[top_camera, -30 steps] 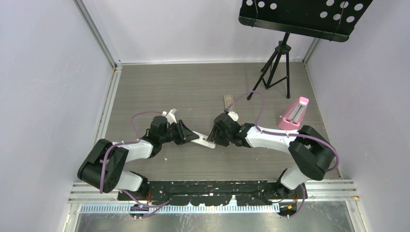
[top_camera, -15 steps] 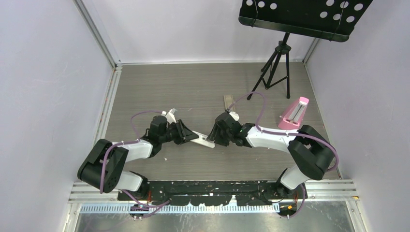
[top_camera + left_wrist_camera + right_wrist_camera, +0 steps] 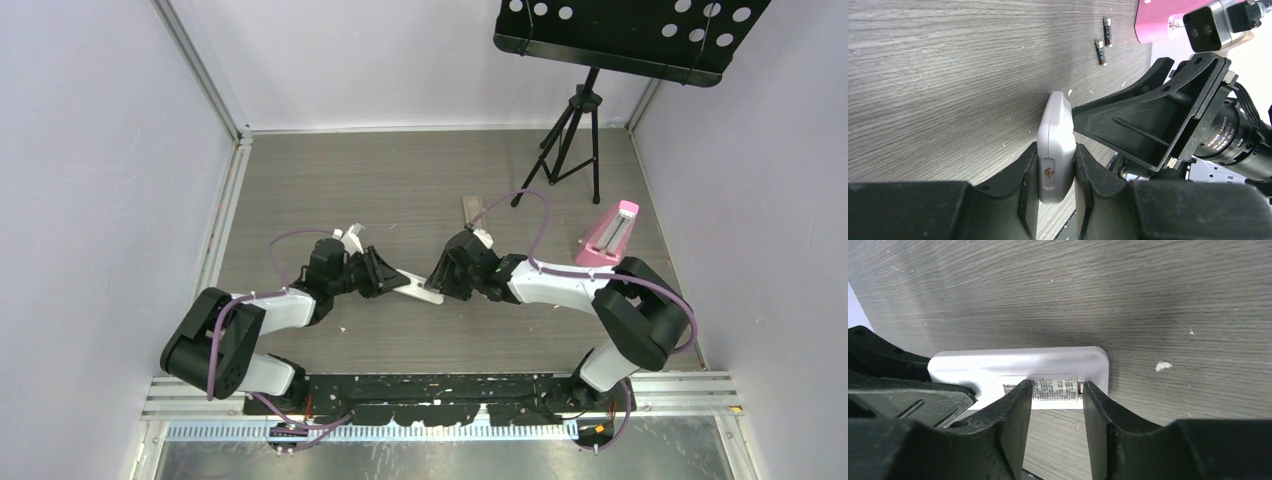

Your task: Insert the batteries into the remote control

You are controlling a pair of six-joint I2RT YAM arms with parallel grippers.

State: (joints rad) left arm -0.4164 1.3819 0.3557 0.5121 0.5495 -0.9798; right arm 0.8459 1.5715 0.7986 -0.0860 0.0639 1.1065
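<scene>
Remote control (image 3: 1048,362) loading looks to be still short of the seating step. On the table (image 3: 400,180), in the middle and toward the near side, the two arms meet tip to tip with the remote between them. The left gripper (image 3: 1055,155) is clamped across the remote's thin sides at one end, holding it edge-on. The right gripper (image 3: 1057,386) faces its white side at the other end, fingers apart. Between those fingers a printed label shows on the remote. I cannot tell whether the fingers touch it or only frame it. My reading is that no battery is being pressed home yet. Seating a battery will call for a short, square push with the left grip steady, so the remote does not twist and the cell does not spring out. Then the right arm would need to go right for another. As for what holds what, the remote shows the printed label and no battery. Two loose batteries (image 3: 1101,52) lie on the bare table to the right, just beside the pink wedge (image 3: 608,233), in nothing at all.
</scene>
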